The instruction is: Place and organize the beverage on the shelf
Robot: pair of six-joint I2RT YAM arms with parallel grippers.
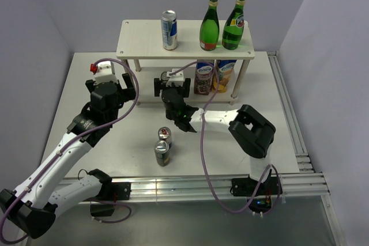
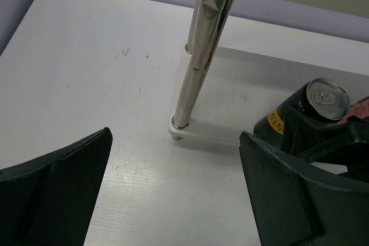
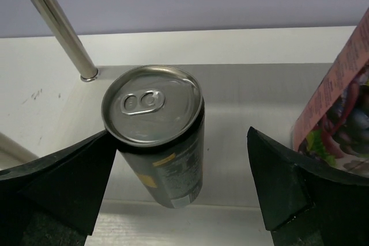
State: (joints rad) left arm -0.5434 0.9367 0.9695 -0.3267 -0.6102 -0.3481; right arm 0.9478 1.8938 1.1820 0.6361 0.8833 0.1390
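Note:
The shelf (image 1: 144, 38) stands at the back. Its top board holds a blue-silver can (image 1: 169, 29) and two green bottles (image 1: 210, 24) (image 1: 233, 22). My right gripper (image 1: 172, 89) is at the front of the lower board (image 3: 259, 84). It is open (image 3: 180, 142) around an upright dark can (image 3: 164, 142), which stands against the left finger. The right wrist hides part of this can in the top view. The can's top also shows in the left wrist view (image 2: 327, 97). Two more cans (image 1: 165, 136) (image 1: 162, 152) stand on the table. My left gripper (image 1: 110, 84) is open and empty (image 2: 176, 159) by the shelf's left front leg (image 2: 196, 56).
Two drink cartons (image 1: 203, 76) (image 1: 225, 75) stand on the lower board to the right of my right gripper; one shows at the right edge of the right wrist view (image 3: 340, 113). A metal rail (image 1: 288, 119) runs along the table's right side.

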